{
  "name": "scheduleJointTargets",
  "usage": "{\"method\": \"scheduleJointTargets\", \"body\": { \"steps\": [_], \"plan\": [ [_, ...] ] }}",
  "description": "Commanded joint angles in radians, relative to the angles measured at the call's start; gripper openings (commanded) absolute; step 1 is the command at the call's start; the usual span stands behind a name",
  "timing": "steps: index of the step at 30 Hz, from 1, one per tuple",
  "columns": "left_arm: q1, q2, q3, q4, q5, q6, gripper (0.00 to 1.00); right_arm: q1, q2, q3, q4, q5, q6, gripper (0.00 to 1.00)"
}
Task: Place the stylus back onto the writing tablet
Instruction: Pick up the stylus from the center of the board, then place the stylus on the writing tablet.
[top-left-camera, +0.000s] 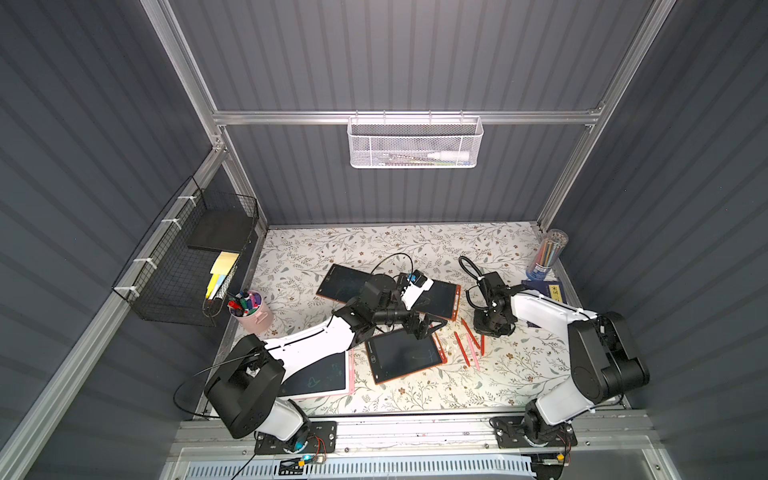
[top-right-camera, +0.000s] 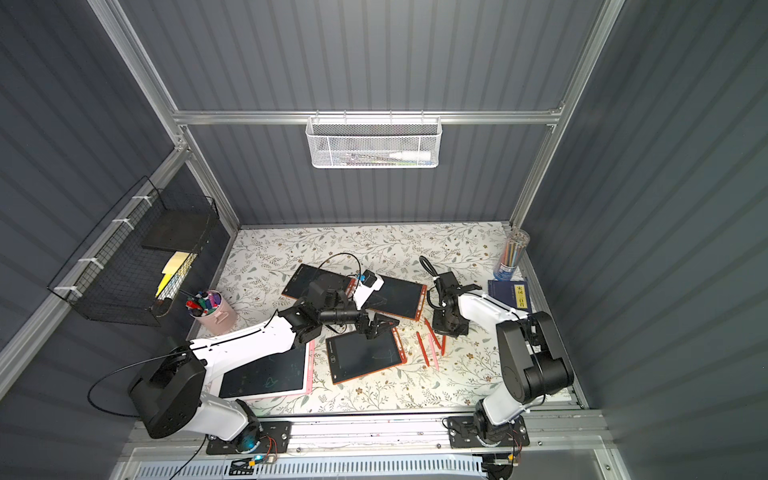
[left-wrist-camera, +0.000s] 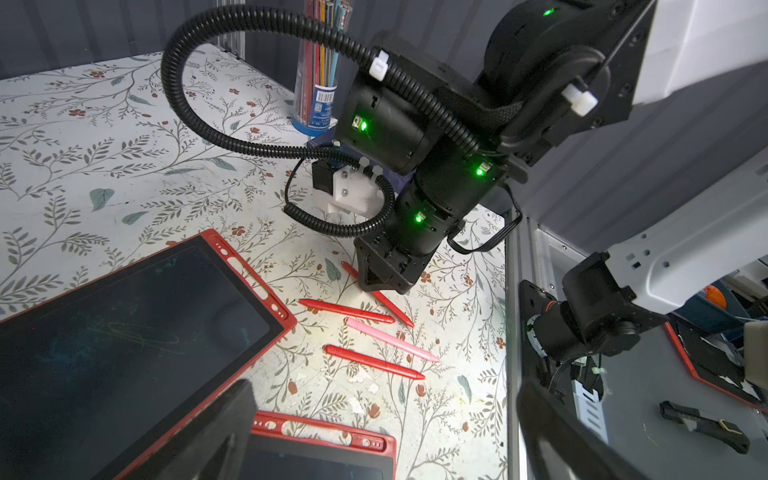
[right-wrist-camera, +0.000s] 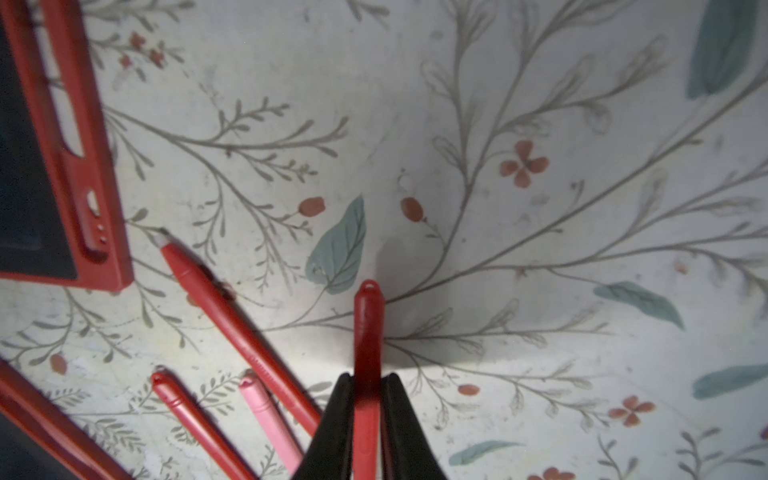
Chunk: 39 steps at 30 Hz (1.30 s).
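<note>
**Top views.** Flowered desk (top-left-camera: 415, 245). Four writing tablets:
- pink tablet (top-left-camera: 320, 374), lower left, partly under the left arm
- red tablet (top-left-camera: 403, 355), centre
- two further tablets (top-left-camera: 343, 282) behind it

Left end effector (top-left-camera: 424, 326): above the red tablet's upper edge. Right end effector (top-left-camera: 492, 330): pointing down at the right side of a group of styluses (top-left-camera: 462, 350), which lie right of the red tablet. Cup of markers (top-left-camera: 249, 309), left. Pencil tube (top-left-camera: 546, 253), upper right.

**Left wrist view.** Left end effector: released, fingers (left-wrist-camera: 232, 419) wide apart at the bottom edge, nothing between them. Right end effector, frame centre, tip set on a red stylus (left-wrist-camera: 401, 314). Two more red ones and a pink one lie just beside it on the desk.

**Right wrist view.** Right end effector (right-wrist-camera: 368, 380): clenched on the red stylus (right-wrist-camera: 368, 328), one finger on each side. The stylus's rounded end projects toward frame centre. The stylus is off every tablet. Whether it touches the desk cannot be told. A tablet corner sits at upper left, apart from it.
</note>
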Motion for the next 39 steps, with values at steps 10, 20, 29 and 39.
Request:
{"method": "scheduleJointTargets", "body": {
  "steps": [10, 20, 29, 39],
  "plan": [
    [-0.006, -0.13, -0.014, -0.137, -0.043, -0.048, 0.99, 0.081, 0.036, 0.099, -0.008, -0.029, -0.065, 0.17],
    [-0.006, -0.221, -0.039, -0.254, -0.124, -0.097, 0.99, 0.198, 0.106, 0.176, 0.011, -0.041, -0.104, 0.17],
    [-0.006, -0.256, -0.06, -0.324, -0.142, -0.082, 0.99, 0.282, 0.166, 0.251, 0.005, -0.084, -0.149, 0.17],
    [-0.006, -0.299, -0.083, -0.344, -0.133, -0.064, 0.99, 0.331, 0.231, 0.312, -0.007, -0.095, -0.167, 0.17]
  ]
}}
